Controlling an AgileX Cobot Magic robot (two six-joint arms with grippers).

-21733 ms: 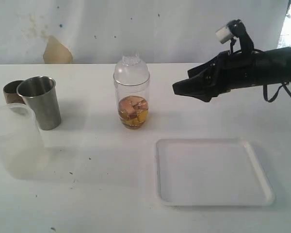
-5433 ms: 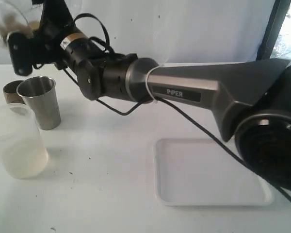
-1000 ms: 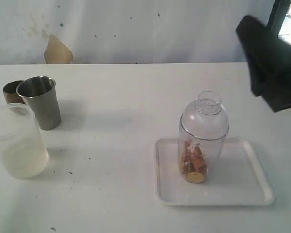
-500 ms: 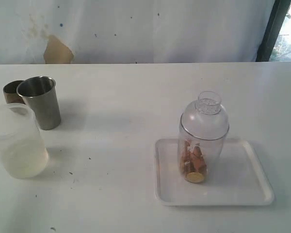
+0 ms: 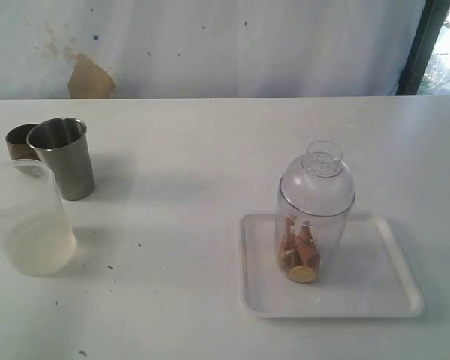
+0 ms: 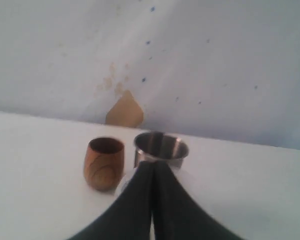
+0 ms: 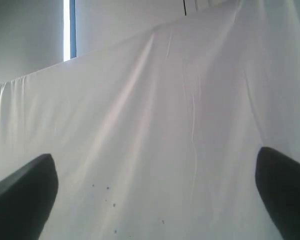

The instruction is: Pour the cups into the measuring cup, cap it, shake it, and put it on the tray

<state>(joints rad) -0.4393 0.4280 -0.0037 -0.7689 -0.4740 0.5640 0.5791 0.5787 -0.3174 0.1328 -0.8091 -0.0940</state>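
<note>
Capped measuring cup (image 5: 315, 225) standing upright, long axis vertical, lid (image 5: 319, 176) uppermost, on the tray (image 5: 375, 292) at 4 o'clock of the worktop (image 5: 195, 225); left hand (image 6: 152, 165) closed on nothing, right hand (image 7: 155, 187) spread open, empty.

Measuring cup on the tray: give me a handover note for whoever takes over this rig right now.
Left claw: shut, empty, facing the wooden cup and steel tumbler.
Right claw: open, empty.
Measuring cup: capped with its dome lid, upright on the white tray, orange-brown pieces inside.
Frosted plastic cup: on the left of the table, beside the other two cups.
Done: capped, set on tray. Left: nothing visible; shaking cannot be confirmed.
</note>
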